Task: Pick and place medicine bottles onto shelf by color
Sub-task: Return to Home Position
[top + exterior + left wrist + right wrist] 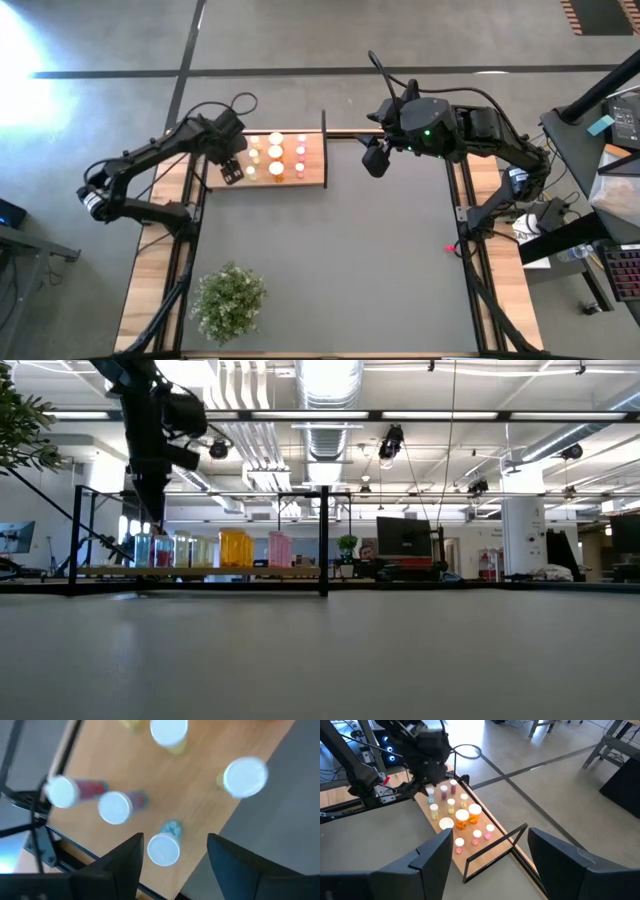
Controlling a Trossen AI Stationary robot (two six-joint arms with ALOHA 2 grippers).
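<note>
Sorting seemingly done: my left pincer, wide and empty over the blue bottle, must rise straight homeward; my right pincer, wide, waits beside the shelf.

worktop: dark grey, flat
shelf: light wood, at 11 o'clock on it
medicine bottles: upright on shelf, white-capped
plant: 7 o'clock

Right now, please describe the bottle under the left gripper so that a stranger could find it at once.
Look at the light-wood shelf at the far edge of the table, at the end where the left gripper hangs open. The bottle stands straight below that gripper, near the shelf's edge. Its body is blue; the white-capped neighbours are red or yellowish.
</note>
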